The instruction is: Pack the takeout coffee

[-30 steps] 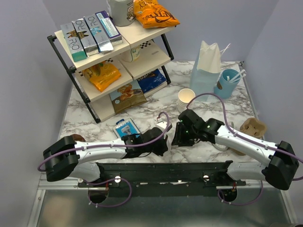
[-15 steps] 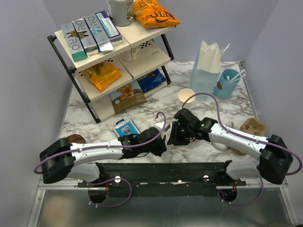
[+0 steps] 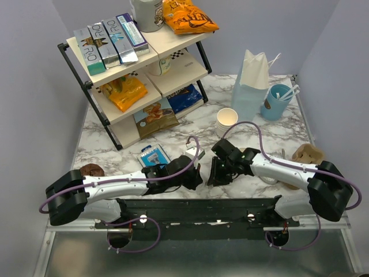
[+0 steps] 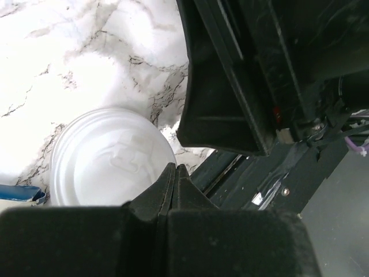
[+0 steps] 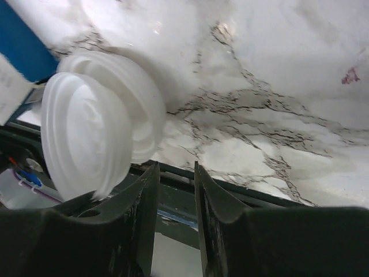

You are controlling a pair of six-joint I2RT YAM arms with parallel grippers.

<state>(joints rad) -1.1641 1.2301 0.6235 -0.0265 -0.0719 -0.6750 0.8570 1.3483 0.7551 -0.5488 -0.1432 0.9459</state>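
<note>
Loose round white lids are between my two grippers, with no cup under them. In the left wrist view the lids lie just left of and beyond my left gripper (image 4: 174, 168), which is shut on their thin rim. In the right wrist view the lids are blurred, just outside the left finger of my right gripper (image 5: 173, 167). That gripper is open with an empty gap. Seen from above, the left gripper (image 3: 199, 173) and right gripper (image 3: 216, 179) sit close together near the front rail.
A stack of lidless cups (image 3: 226, 121), a white paper bag (image 3: 251, 83) and a blue cup of straws (image 3: 277, 101) stand behind. A brown cup carrier (image 3: 308, 154) and a loose lid (image 3: 268, 179) lie right. The snack rack (image 3: 138, 69) fills the back left, with a blue packet (image 3: 154, 156) nearby.
My right gripper has moved down and slightly nearer the front rail, close to the left gripper, and its jaws have narrowed. The left gripper has stayed shut and barely moved.
</note>
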